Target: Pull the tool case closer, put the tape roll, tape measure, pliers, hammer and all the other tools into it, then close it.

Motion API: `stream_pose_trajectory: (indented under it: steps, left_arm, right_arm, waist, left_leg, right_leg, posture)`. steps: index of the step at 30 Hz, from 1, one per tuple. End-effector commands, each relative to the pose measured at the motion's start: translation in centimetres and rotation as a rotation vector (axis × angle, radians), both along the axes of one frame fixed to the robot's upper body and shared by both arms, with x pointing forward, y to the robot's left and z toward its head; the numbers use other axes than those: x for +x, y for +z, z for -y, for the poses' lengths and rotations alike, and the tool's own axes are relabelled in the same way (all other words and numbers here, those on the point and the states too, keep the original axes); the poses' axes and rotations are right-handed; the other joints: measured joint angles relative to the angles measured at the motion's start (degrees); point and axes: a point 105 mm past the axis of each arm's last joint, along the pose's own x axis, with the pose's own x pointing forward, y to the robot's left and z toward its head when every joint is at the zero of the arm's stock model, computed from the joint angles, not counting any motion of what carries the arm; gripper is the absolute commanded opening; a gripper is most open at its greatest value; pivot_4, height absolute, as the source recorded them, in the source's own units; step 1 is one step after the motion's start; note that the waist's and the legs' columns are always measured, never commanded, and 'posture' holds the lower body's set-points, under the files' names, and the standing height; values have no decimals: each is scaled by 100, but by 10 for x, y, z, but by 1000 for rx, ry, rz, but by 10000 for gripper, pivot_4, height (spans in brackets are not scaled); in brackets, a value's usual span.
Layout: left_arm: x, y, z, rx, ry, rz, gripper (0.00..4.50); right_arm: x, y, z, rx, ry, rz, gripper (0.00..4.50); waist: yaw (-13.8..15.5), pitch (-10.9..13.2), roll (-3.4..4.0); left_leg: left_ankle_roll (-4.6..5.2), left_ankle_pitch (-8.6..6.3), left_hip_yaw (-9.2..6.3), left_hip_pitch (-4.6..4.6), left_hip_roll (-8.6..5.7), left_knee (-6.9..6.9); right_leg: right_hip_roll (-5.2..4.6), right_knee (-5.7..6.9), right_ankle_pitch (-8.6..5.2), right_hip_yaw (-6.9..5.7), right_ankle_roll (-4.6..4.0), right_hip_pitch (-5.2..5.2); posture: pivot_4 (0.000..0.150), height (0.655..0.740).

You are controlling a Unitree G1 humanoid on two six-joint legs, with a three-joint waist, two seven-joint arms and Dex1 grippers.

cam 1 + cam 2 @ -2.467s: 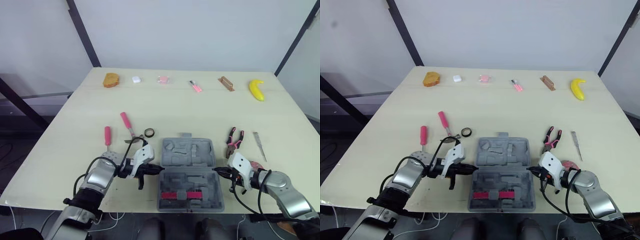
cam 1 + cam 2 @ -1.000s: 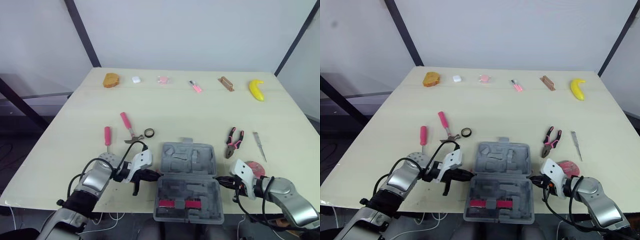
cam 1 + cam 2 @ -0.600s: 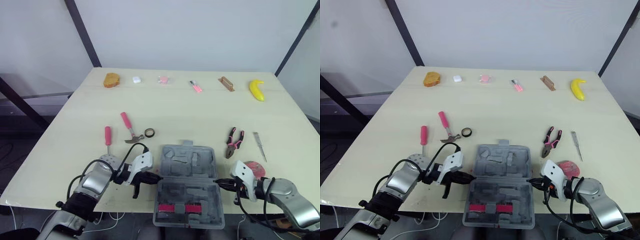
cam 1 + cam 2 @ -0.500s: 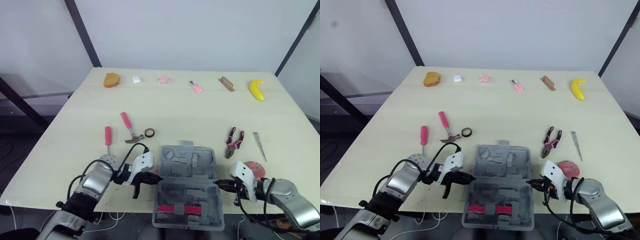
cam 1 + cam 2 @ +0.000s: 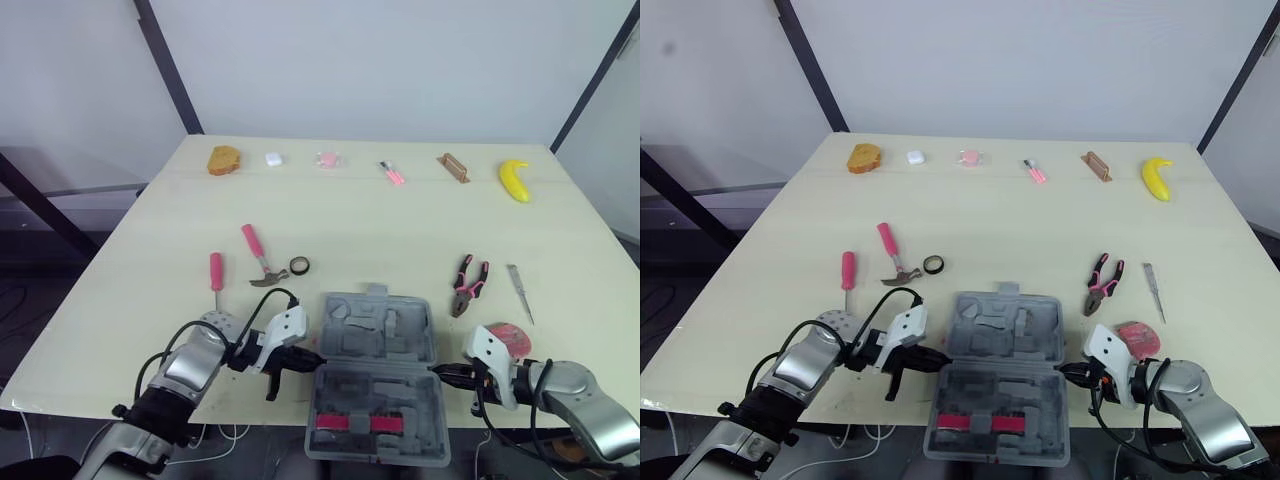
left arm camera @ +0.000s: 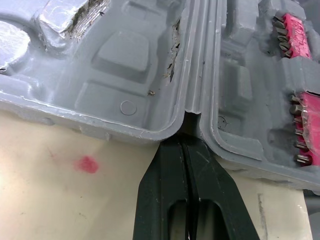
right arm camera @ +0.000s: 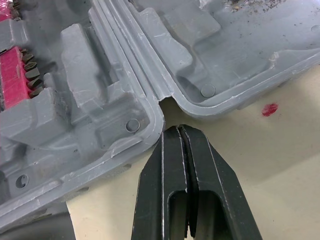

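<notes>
While the grey tool case (image 5: 378,372) lies open flat at the near edge of the worktop (image 5: 380,220), your two tools flank it at the hinge line. Your left tool (image 6: 186,142) has its black fingers pressed together, the tips set into the notch between lid and base on that side of the case. Your right tool (image 7: 179,129) is likewise pressed together and pinches nothing, its tips just short of the matching notch on the opposite side. A pink bit strip (image 5: 350,421) sits in the half of the case nearer you.

Every loose item is outside the case. Beyond your left tool lie the pink-handled hammer (image 5: 256,256), the black tape roll (image 5: 298,265) just beside its head, and a pink screwdriver (image 5: 215,272) further out to the left. Just beside your right tool's wrist, on its outer side, rests the red tape measure (image 5: 510,335). Beyond it are the pink-and-black pliers (image 5: 466,284) and a slim metal pick (image 5: 518,292).

Well ahead of both tools, a row runs along the far side of the worktop: a bread piece (image 5: 223,159), a small white block (image 5: 272,158), a pink lump (image 5: 325,159), a pink stick (image 5: 390,172), a brown block (image 5: 452,166) and a banana (image 5: 513,179).
</notes>
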Motion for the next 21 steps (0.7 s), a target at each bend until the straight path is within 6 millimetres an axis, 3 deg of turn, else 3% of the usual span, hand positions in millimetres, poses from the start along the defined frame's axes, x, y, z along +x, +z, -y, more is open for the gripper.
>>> stream_pose_trajectory:
  steps: [1, 21]
  left_arm:
    - [-10, -4, 5, 6, -41, -32, 358]
    - [-13, -10, -1, 28, -33, -47, 358]
  right_arm:
    - [-1, 4, 0, 3, 12, 20, 124]
    - [-4, 4, -3, 8, 23, 7, 124]
  waist:
    - [3, 0, 0]
    - [3, 0, 0]
  left_leg:
    - [0, 0, 0, 0, 0, 0]
    - [0, 0, -1, 0, 0, 0]
  right_leg:
    - [0, 0, 0, 0, 0, 0]
    - [0, 0, 0, -1, 0, 0]
  posture:
    - [1500, 7400]
    - [1500, 7400]
